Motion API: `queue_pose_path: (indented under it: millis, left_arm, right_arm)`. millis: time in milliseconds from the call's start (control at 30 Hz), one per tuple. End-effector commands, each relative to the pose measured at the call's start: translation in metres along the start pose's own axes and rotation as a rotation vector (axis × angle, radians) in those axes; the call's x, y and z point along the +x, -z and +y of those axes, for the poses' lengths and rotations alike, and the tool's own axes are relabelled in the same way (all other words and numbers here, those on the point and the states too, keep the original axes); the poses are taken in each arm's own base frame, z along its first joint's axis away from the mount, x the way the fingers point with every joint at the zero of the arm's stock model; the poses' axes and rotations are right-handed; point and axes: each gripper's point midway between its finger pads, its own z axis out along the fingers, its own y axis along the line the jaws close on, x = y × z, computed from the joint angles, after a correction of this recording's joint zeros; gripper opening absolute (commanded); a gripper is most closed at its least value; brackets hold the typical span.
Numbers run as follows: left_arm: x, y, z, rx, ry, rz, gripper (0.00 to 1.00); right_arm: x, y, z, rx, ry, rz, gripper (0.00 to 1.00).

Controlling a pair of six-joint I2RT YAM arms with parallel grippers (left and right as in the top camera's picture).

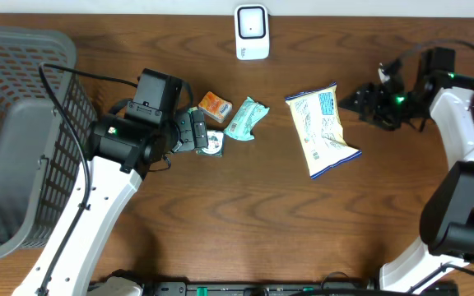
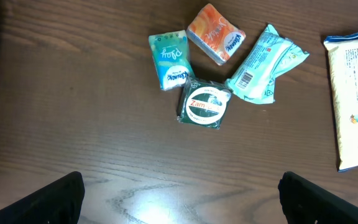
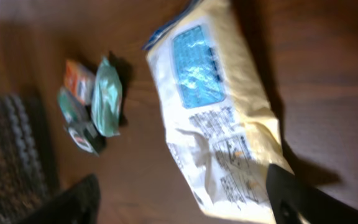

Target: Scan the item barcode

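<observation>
A pale yellow snack bag (image 1: 323, 130) with a blue label lies flat on the table, printed back up. My right gripper (image 1: 364, 102) hovers just right of it, open and holding nothing. In the right wrist view the bag (image 3: 219, 112) fills the middle, and its near end reaches between the spread fingers of that gripper (image 3: 182, 180). My left gripper (image 1: 196, 131) stands open over bare wood (image 2: 180, 183), next to a cluster of small items. A white scanner (image 1: 252, 33) stands at the table's far edge.
The cluster holds an orange tissue pack (image 2: 216, 42), a green tissue pack (image 2: 168, 60), a teal packet (image 2: 266, 62) with a barcode, and a square dark green packet (image 2: 205, 104). A grey mesh basket (image 1: 23, 131) fills the left side.
</observation>
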Motion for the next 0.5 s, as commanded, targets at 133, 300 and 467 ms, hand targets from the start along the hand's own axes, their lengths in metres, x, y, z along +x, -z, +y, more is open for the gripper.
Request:
queue_pose_path:
  millis: [133, 300, 467]
  left_arm:
    - [-0.005, 0.005, 0.0, -0.004, -0.004, -0.02, 0.98]
    - [-0.005, 0.005, 0.0, -0.004, -0.004, -0.02, 0.98]
    - [-0.005, 0.005, 0.0, -0.004, -0.004, -0.02, 0.98]
  right_arm:
    - [-0.008, -0.031, -0.019, 0.287, 0.108, -0.03, 0.99]
    - [-0.011, -0.06, -0.031, 0.289, 0.112, -0.031, 0.99]
    - [-0.014, -0.088, -0.042, 0.241, 0.131, -0.01, 0.99]
